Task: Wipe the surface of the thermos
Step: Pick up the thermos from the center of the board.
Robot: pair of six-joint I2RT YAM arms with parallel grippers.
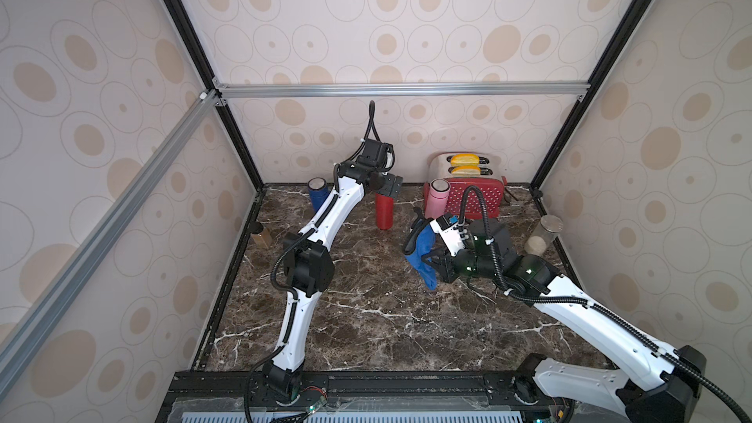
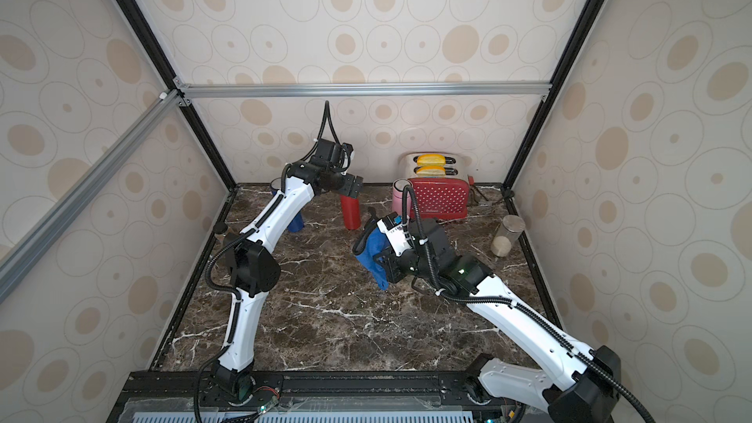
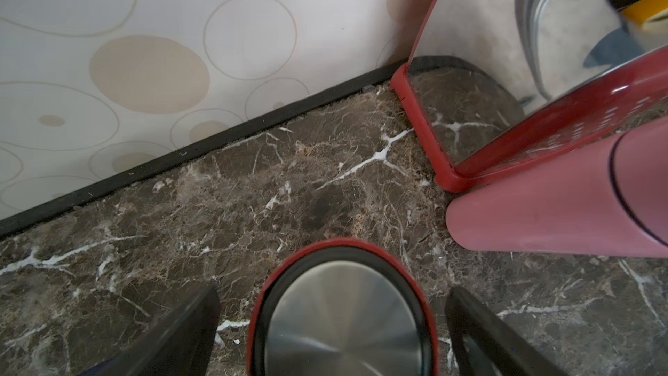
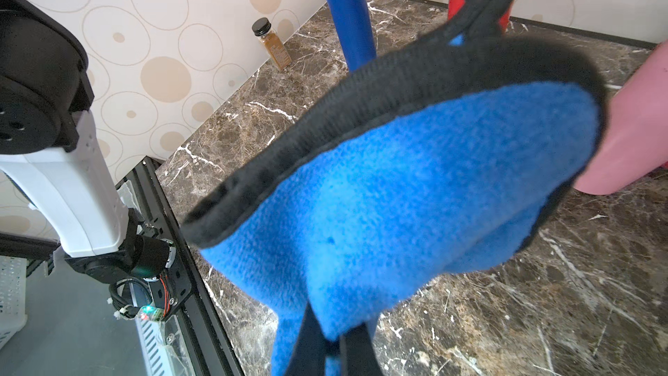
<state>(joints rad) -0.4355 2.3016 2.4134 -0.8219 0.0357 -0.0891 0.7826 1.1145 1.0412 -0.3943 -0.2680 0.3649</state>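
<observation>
Left gripper [image 3: 332, 298]: jaws apart, flanking red thermos [image 1: 384, 211].
Right gripper [image 4: 334, 341]: clamped on blue cloth [image 4: 397, 193].
Risk: an off-centre squeeze could topple it.

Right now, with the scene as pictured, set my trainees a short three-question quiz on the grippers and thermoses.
1. True or false: the right gripper is shut on the cloth.
2. Which thermos has its top between the jaws of the open left gripper? A blue, B red, C pink.
3. Fill in: the pink thermos stands right next to the red ____.

Key: 1 true. 2 B, the red thermos. 3 toaster.
</observation>
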